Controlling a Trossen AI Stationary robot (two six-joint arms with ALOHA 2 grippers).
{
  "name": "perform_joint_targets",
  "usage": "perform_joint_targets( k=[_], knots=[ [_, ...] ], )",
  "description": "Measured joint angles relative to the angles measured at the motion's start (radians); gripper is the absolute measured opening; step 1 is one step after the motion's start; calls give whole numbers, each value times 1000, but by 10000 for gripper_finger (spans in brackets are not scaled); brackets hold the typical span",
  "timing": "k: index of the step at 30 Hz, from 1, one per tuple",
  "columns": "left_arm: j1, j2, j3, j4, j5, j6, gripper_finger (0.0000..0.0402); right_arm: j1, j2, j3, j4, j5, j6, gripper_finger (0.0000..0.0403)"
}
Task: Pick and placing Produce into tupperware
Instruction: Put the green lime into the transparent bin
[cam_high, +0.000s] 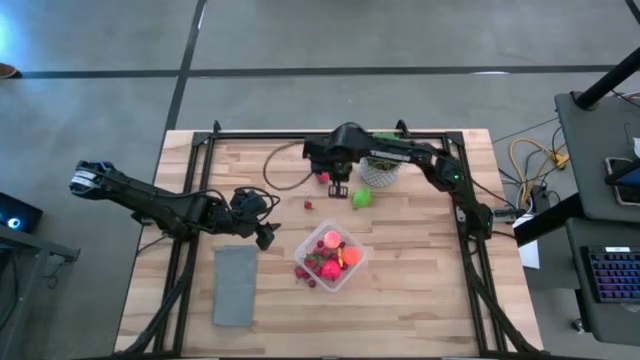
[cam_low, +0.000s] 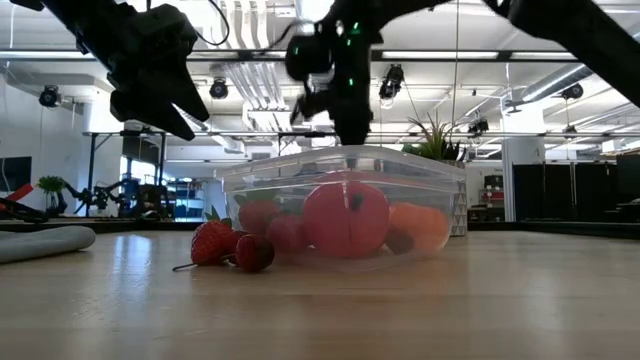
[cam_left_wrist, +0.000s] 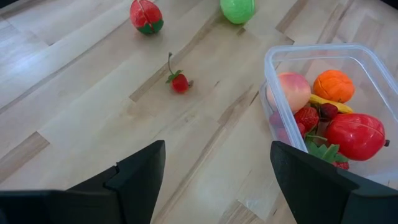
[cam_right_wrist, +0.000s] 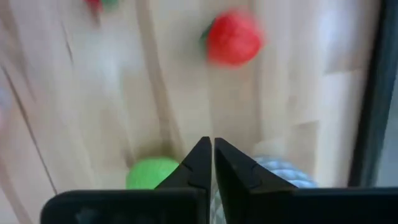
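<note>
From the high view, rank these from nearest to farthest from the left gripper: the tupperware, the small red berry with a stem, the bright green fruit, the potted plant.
Measured from the left gripper:
1. Tupperware, just beside it on the right.
2. Small red berry, loose on the wood beyond the gripper.
3. Bright green fruit, farther right, by the right arm.
4. Potted plant, at the table's far side.

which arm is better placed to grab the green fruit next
Probably the right. Its end effector is shut and empty but hovers right beside the green fruit. The left end effector is open yet sits farther off, near the tupperware.
</note>
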Motion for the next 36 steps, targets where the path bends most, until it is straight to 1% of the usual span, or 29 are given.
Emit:
perform_joint_targets(
  k=[3,5,7,9,11,12,13,14,16,18,20,22,24,26,29,32,34,36],
  knots=[
    [0,0,0,0,0,1,276,-13,-59,10,55,-6,67,28],
    [0,0,0,-1,0,1,276,-27,-90,10,62,-30,123,52],
    [0,0,0,0,0,1,276,-34,-111,10,33,-44,151,85],
    [0,0,0,0,-1,4,276,-29,-129,10,-16,-43,134,123],
    [0,0,0,0,-1,5,276,-10,-152,9,-82,-12,114,157],
    [0,0,0,0,-1,4,276,-3,-161,9,-108,27,149,173],
    [0,0,0,0,-1,2,276,2,-169,6,-127,50,216,187],
    [1,0,0,0,-2,1,276,1,-174,2,-140,51,298,199],
    [6,1,0,0,-5,-5,276,-11,-187,-18,-147,27,500,218],
    [14,6,0,-1,-11,-21,276,-10,-205,-50,-153,31,669,233],
    [21,9,0,-12,-14,-26,276,23,-237,-97,-162,66,770,244],
    [26,11,0,-17,-18,-27,276,72,-276,-168,-161,121,825,252],
    [27,11,0,-42,-18,-29,276,114,-319,-247,-155,125,896,257],
    [29,11,0,-58,-30,-28,276,151,-372,-329,-136,124,1027,260],
    [39,8,0,-120,-50,-11,276,199,-456,-455,-59,130,1273,260],
    [55,4,0,-157,-59,51,276,227,-498,-563,65,128,1507,260],
    [65,2,0,-168,-59,110,276,239,-506,-619,144,131,1592,261],
    [65,1,0,-169,-59,155,276,251,-496,-666,201,157,1651,261]
  ],
)
